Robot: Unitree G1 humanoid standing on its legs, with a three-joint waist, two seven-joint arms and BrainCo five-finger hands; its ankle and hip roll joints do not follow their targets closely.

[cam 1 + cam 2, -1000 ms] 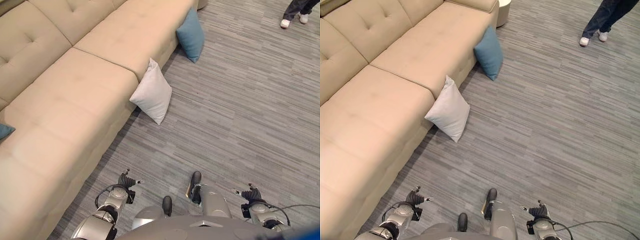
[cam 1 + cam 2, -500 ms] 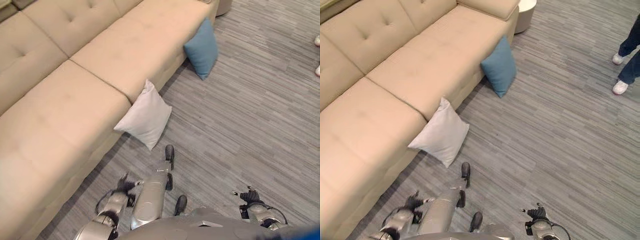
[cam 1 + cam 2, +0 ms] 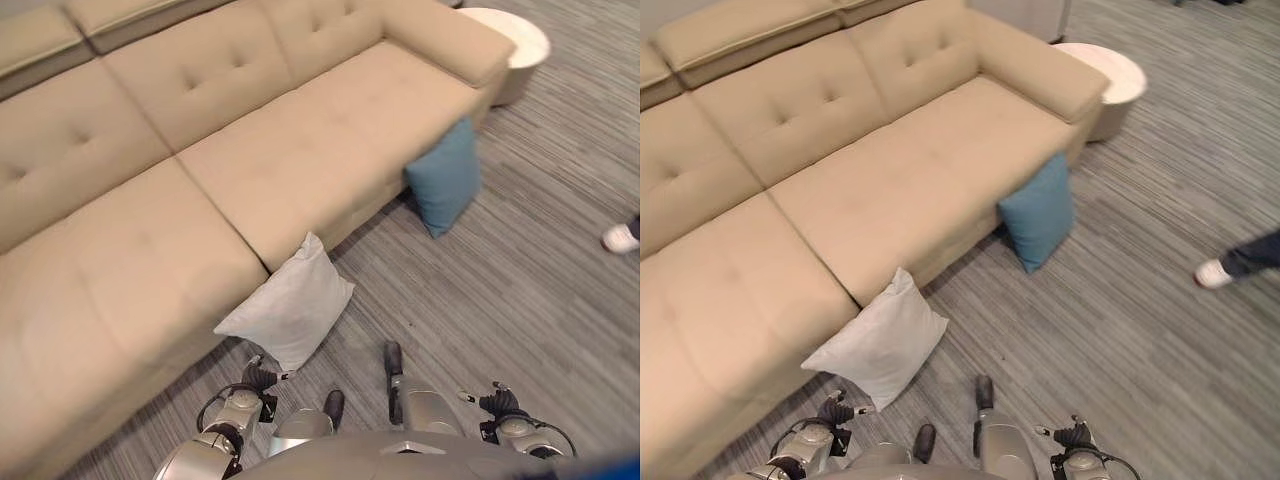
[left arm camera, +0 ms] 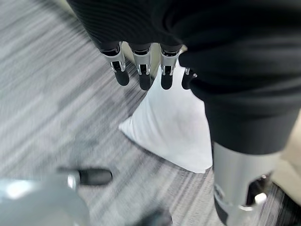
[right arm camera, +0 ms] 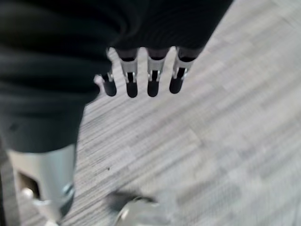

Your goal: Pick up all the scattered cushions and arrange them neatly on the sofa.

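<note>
The long beige fabric sofa (image 3: 250, 170) with tufted back cushions and smooth seat pads takes most of the view, and its left end is cut off by the picture edge. It stands on a grey carpet floor (image 3: 540, 330) with a fine striped weave. A square teal-blue fabric cushion (image 3: 445, 180) stands on one corner on the floor and leans against the front of the sofa near its right end. A square pale grey-white fabric cushion (image 3: 285, 305), soft and a little creased, leans in the same way against the sofa front at the seam between two seat pads. A round white low table (image 3: 1110, 80) is just beside the armrest, and part of it is hidden behind the armrest. At the right edge a person's white shoe (image 3: 1213, 273) and dark trouser leg show. The left hand (image 4: 141, 70) hangs just above the pale cushion with fingers straight and relaxed, holding nothing. The right hand (image 5: 150, 80) hangs over bare carpet, fingers also straight, with nothing in it.
</note>
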